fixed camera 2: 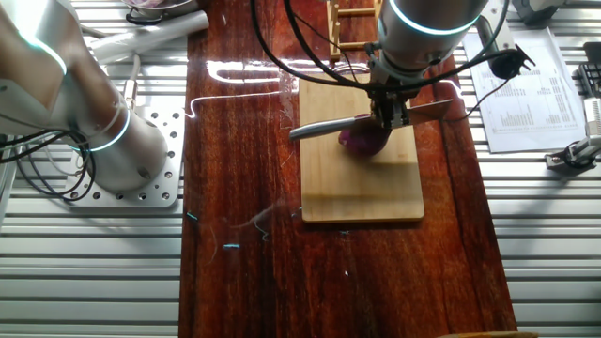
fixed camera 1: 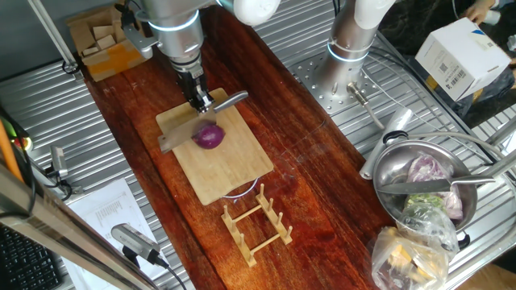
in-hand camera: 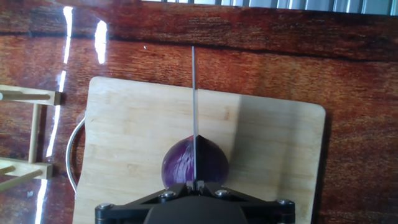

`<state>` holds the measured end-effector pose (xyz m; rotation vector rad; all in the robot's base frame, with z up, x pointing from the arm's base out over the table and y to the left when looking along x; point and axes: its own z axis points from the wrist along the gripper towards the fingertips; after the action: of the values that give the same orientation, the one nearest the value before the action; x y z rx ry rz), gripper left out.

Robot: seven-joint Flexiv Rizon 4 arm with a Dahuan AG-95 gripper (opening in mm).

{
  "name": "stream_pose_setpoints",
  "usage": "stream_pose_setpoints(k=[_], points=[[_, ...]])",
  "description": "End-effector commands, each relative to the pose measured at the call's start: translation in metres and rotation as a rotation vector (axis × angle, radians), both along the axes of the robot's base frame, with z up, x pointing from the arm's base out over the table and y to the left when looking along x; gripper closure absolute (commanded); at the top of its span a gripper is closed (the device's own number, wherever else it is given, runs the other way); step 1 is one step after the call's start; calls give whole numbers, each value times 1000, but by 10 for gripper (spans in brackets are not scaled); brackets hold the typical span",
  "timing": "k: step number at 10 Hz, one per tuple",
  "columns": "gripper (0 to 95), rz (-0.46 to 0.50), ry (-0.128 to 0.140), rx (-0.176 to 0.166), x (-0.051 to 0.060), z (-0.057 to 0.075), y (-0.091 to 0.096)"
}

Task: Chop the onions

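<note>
On the bamboo board (fixed camera 1: 218, 165) sits the red onion (fixed camera 1: 210, 136), a small glossy purple ball resting somewhat toward the board's far half in the one fixed view, well inside the edges on every side. Directly above it runs the knife (fixed camera 1: 197, 121): in the hand view the blade (in-hand camera: 194, 112) appears edge-on as a thin bright line that crosses the onion (in-hand camera: 195, 163) almost exactly through its middle, so the cut line and the onion's centre coincide. Whether the edge already bites into the skin or only rests on top I cannot tell from these views, though the other fixed view shows the blade (fixed camera 2: 329, 127) lying level just over the onion (fixed camera 2: 363, 141), with the dome of the onion showing below it. The blade's long axis runs across the board's short width, steel sticking out to one side and the handle to the other. The gripper (fixed camera 2: 391, 111) is clamped on the knife near the middle of its length, fingers closed around it, and it stands straight over the onion, not off to a side. So the coming move looks to me like a plain vertical press: the onion lies straight down from the hand, and any sideways drift would only push the round onion into rolling on the board (in-hand camera: 124, 137), which itself lies on the dark wooden tabletop (fixed camera 1: 306, 161)
</note>
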<state>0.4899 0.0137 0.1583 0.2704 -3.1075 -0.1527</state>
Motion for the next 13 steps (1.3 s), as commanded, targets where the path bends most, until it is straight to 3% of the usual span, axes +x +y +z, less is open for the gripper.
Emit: stream_pose_setpoints(k=[1, 3, 13], points=[[950, 0, 10, 4, -2, 0, 2], [950, -1, 17, 5, -4, 6, 2], [950, 1, 13, 9, -8, 9, 3]])
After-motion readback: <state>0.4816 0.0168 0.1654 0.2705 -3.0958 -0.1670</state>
